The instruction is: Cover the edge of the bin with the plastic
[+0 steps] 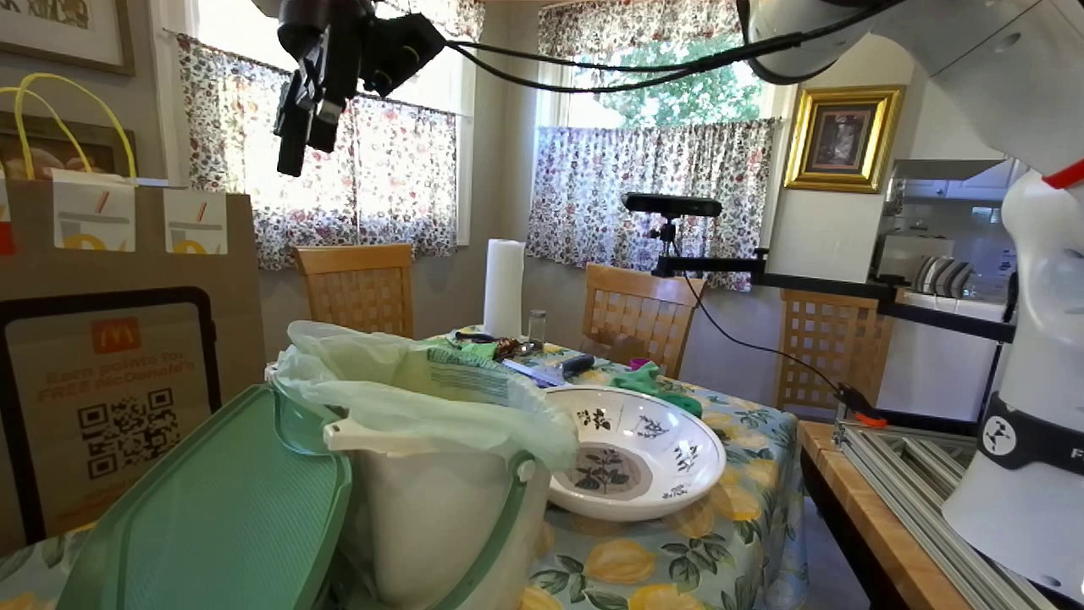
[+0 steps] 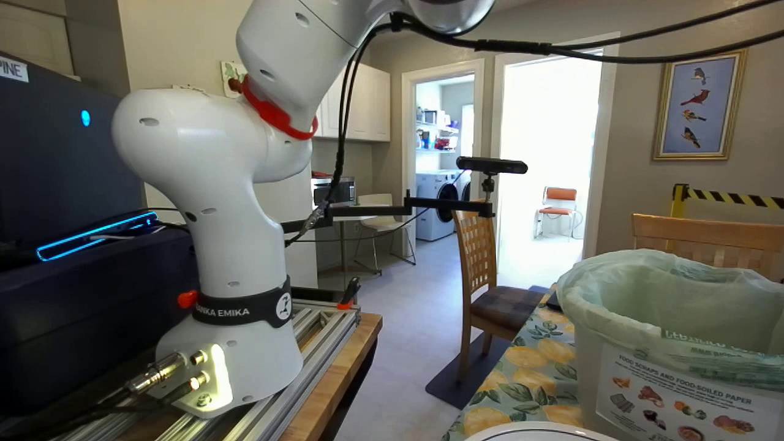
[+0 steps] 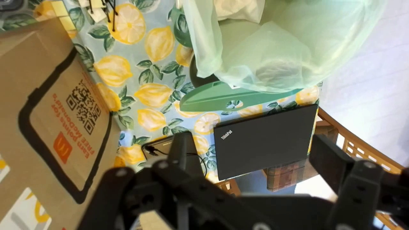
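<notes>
End effector (image 3: 250, 142) gapes; plastic (image 1: 449, 415) apparently hides most of bin's (image 1: 445, 517) edge.

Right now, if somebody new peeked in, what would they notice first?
Probably the big white Franka Emika robot arm, mounted on metal rails in an exterior view. Next, the crinkly pale green bag liner, lining the cream-white bin on the lemon-patterned tablecloth. Then maybe the brown McDonald's paper bag, at the left edge of an exterior view.
</notes>
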